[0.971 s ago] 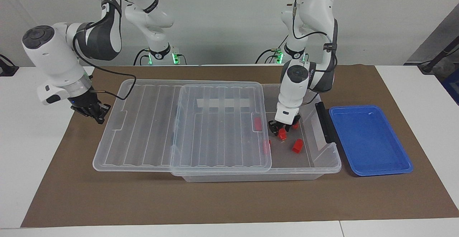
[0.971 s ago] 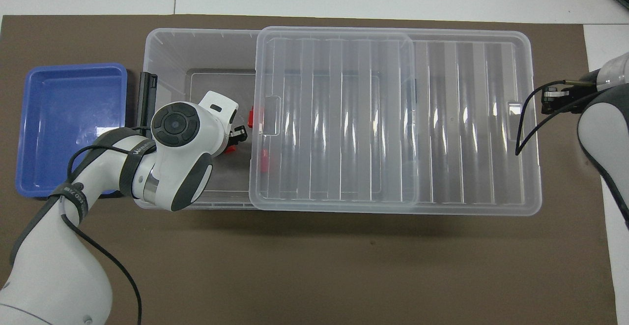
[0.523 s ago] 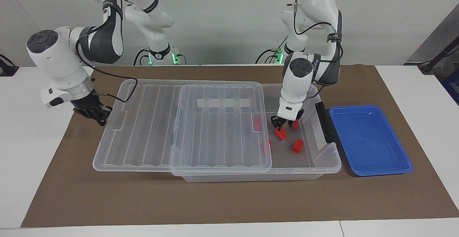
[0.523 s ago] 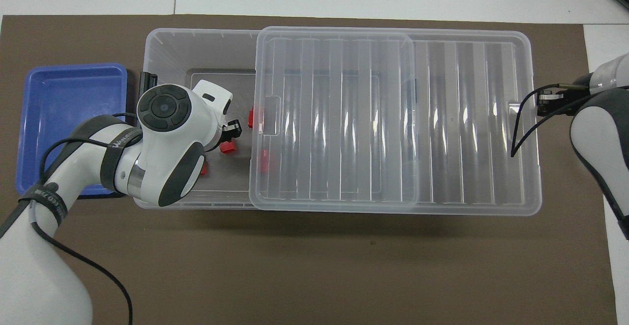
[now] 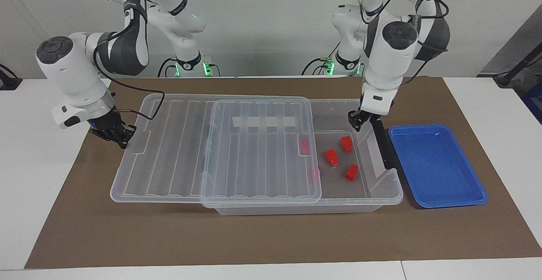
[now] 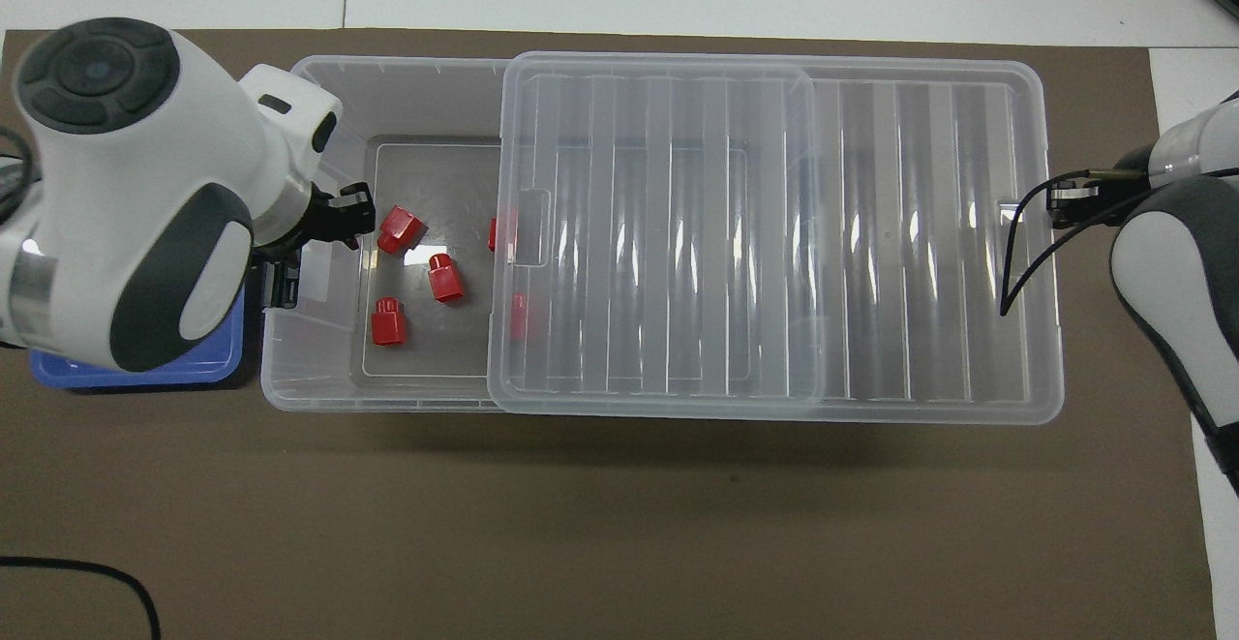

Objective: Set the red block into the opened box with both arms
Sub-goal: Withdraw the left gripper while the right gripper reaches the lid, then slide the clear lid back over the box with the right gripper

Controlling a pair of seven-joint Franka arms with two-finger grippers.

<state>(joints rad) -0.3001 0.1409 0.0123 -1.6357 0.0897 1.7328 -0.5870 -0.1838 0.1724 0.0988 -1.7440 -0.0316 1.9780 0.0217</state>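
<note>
While the lid (image 5: 211, 144) lies slid aside | box (image 5: 381, 195) open at left arm's end | red blocks (image 5: 331, 156) inside | left gripper (image 5: 355, 119) over box's handle end, holds nothing, jaw gap unclear | right gripper (image 5: 120, 135) closed, pushing against lid's edge

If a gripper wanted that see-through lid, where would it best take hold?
Probably the lid edge overhanging the box at the right arm's end, approached level from that end, beside the right gripper: the lid is flat and thin, with its rim exposed there.
</note>
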